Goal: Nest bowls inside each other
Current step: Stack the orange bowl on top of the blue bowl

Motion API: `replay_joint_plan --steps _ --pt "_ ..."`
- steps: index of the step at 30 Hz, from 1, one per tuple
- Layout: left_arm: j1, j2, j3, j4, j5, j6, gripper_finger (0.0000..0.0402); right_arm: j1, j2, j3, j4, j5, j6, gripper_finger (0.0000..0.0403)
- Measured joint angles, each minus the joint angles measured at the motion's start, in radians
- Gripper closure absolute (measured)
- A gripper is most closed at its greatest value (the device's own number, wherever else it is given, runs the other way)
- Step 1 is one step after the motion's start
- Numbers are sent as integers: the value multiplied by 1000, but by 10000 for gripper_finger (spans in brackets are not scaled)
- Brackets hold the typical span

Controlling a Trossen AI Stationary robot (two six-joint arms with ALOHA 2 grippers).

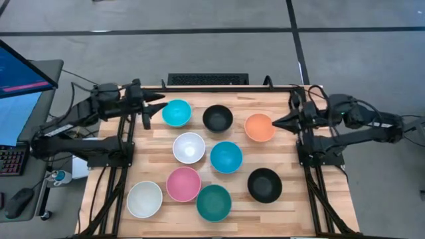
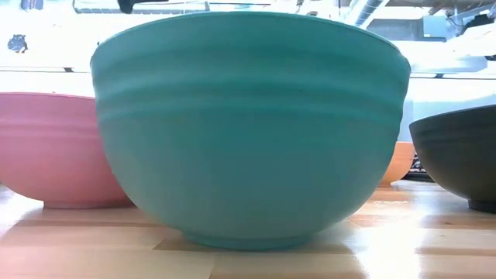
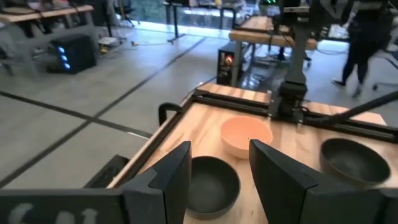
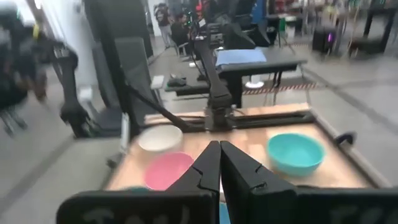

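Nine bowls sit singly and upright on the wooden worktop (image 1: 285, 212); none is nested in another.

Far row, seen from above:
- A cyan bowl (image 1: 176, 113) sits toward the left.
- A black bowl (image 1: 218, 118) sits at the middle.
- An orange bowl (image 1: 259, 127) sits toward the right.

Middle row:
- A white bowl (image 1: 189, 147) sits just beside a second cyan bowl (image 1: 226, 157).

Near row:
- A second white bowl (image 1: 145, 198) sits at the left.
- A pink bowl (image 1: 183, 183) touches or nearly touches a dark teal bowl (image 1: 214, 202).
- A second black bowl (image 1: 265, 184) sits apart at the right.

In the low view the dark teal bowl (image 2: 248, 124) fills most of the frame. The pink bowl (image 2: 46, 151) shows to one side of it. The second black bowl (image 2: 461, 155) and an edge of the orange bowl (image 2: 397, 164) show to the other side.

Left end effector (image 1: 159, 106): positioned at the far left edge of the worktop, just beside the first cyan bowl. Its fingers (image 3: 278, 171) are spread apart and hold nothing. The left wrist view looks between them at the black bowl (image 3: 211, 183) and the orange bowl (image 3: 246, 135).

Right end effector (image 1: 277, 122): positioned at the far right edge, its tip just beside the orange bowl. Its fingers (image 4: 205, 167) are pressed together and hold nothing.

A monitor (image 1: 20, 86) and a keyboard (image 1: 13, 161) stand off the left side of the worktop.
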Motion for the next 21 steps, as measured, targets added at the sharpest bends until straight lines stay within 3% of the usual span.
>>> replay_joint_plan --steps 5,8,16,21 --pt "0 49 11 17 13 -42 249 0 41 1 22 0 219 370" --pt "0 67 11 38 13 -80 249 0 62 1 5 -13 250 370" --pt "-21 121 12 226 67 23 249 -4 75 2 -271 -21 4 370" --pt "-25 160 12 136 56 37 249 -26 103 2 -429 -18 -8 370"
